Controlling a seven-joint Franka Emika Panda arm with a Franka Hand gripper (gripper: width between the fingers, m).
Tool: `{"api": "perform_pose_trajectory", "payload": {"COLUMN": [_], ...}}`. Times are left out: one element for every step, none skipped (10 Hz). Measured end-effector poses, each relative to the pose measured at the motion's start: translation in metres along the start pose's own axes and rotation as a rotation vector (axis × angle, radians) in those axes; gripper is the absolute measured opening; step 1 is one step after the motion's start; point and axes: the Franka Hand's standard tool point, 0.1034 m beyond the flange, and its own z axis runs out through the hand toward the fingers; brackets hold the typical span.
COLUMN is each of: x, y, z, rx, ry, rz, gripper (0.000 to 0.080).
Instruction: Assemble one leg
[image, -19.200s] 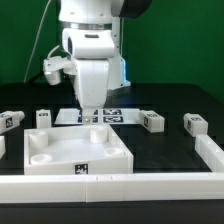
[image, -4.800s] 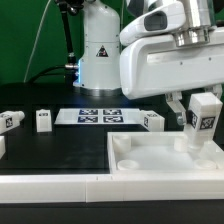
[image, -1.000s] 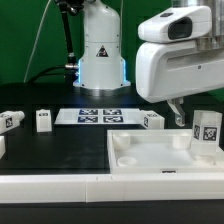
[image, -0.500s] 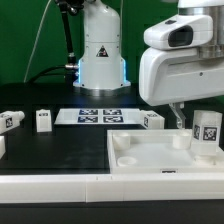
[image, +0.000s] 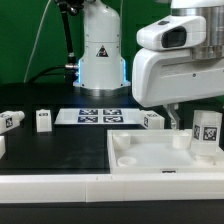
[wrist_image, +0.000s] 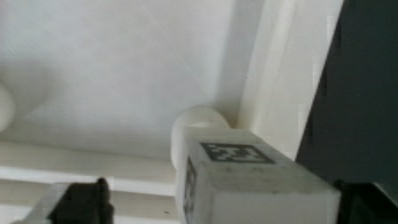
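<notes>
- The small white plastic rectangular leg (image: 207, 134) stands upright in a corner socket of the large flat white square piece (image: 150, 161).
- The gripper (image: 203, 120) straddles it, spread wide, holding nothing.

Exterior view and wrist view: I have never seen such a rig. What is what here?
The exterior view comes from a camera off the arm; the wrist view from one on its wrist. The white machine is a robot arm with a two-finger gripper. One leg stands upright in a corner socket of the flat white square piece. A finger stands apart from it, so nothing seems held. Three loose legs and the marker board sit on the black table.
</notes>
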Motion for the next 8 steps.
{"api": "perform_pose_trajectory", "payload": {"x": [0.0000, 0.0000, 0.0001, 0.0001, 0.0001, 0.0001, -0.0001, 0.0006], "y": [0.0000, 0.0000, 0.0008, 0.0007, 0.0007, 0.0004, -0.0006, -0.0026], "z": [0.0000, 0.0000, -0.0001, -0.0001, -0.0002, -0.0001, 0.0006, 0.0011], "rx": [0.000, 0.000, 0.000, 0.002, 0.003, 0.004, 0.007, 0.005], "ry": [0.000, 0.000, 0.001, 0.001, 0.001, 0.001, 0.000, 0.006], "rz": [0.000, 0.000, 0.002, 0.025, 0.031, 0.059, 0.150, 0.295], "gripper": [0.0533, 0.0350, 0.0291, 0.0291, 0.0291, 0.0291, 0.0291, 0.0291]}}
